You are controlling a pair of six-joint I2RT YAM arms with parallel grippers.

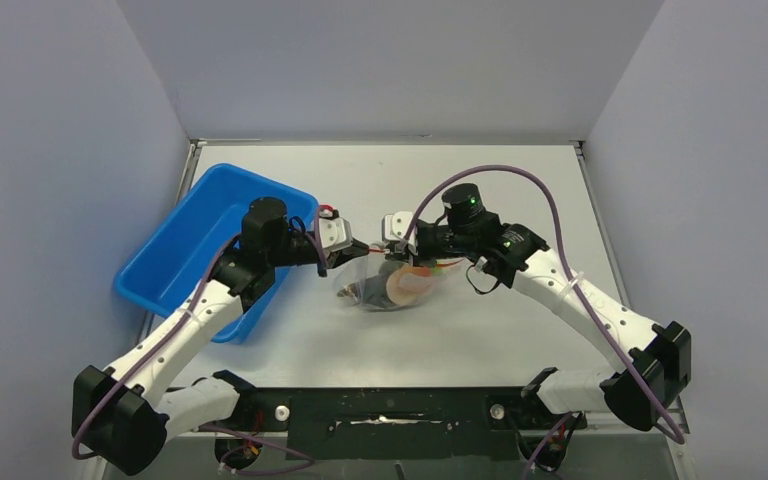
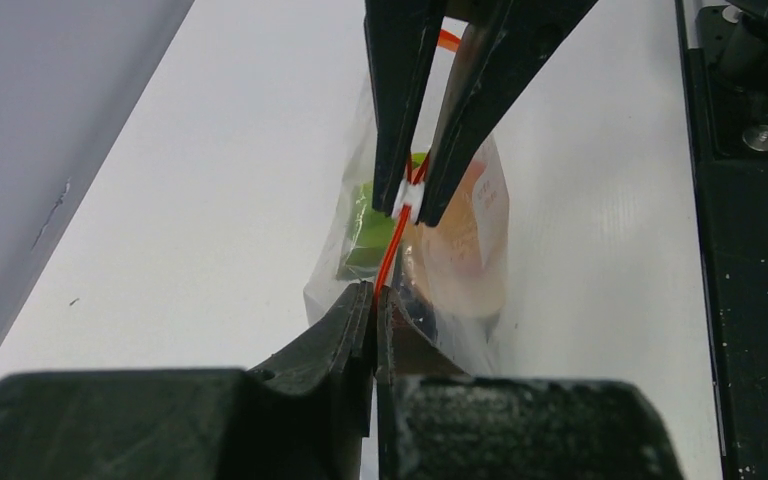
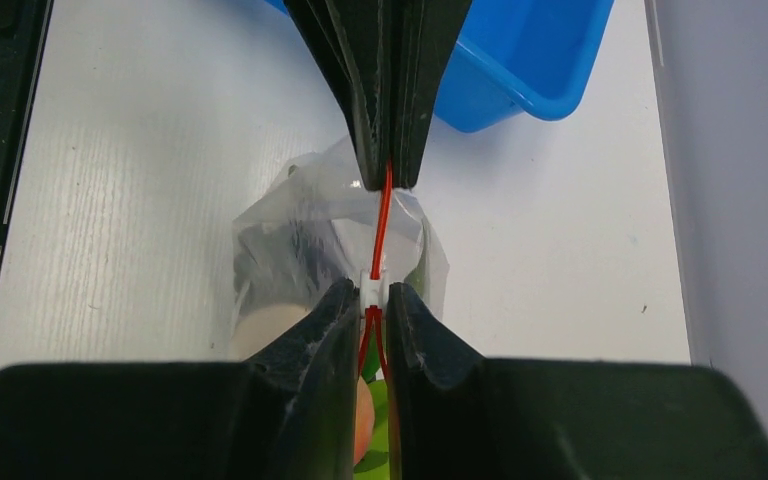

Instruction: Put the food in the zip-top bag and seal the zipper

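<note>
The clear zip-top bag (image 1: 392,286) lies mid-table, held up by its mouth between both grippers. Inside it are the lime-green fruit (image 2: 363,228), a pale orange piece (image 2: 468,240) and the dark grapes (image 2: 432,312). My left gripper (image 2: 375,297) is shut on the red zipper (image 2: 392,248) at one end of the bag. My right gripper (image 3: 372,292) is shut on the zipper's white slider (image 3: 371,287). The red strip (image 3: 383,225) runs taut between the two grippers. Behind the slider the strip splits into two open sides. The orange-red fruit (image 3: 361,420) shows below the right fingers.
The blue tray (image 1: 175,250) stands on the left, tilted, right behind my left arm, and also shows in the right wrist view (image 3: 530,60). The black base rail (image 1: 380,405) runs along the near edge. Grey walls close in on both sides.
</note>
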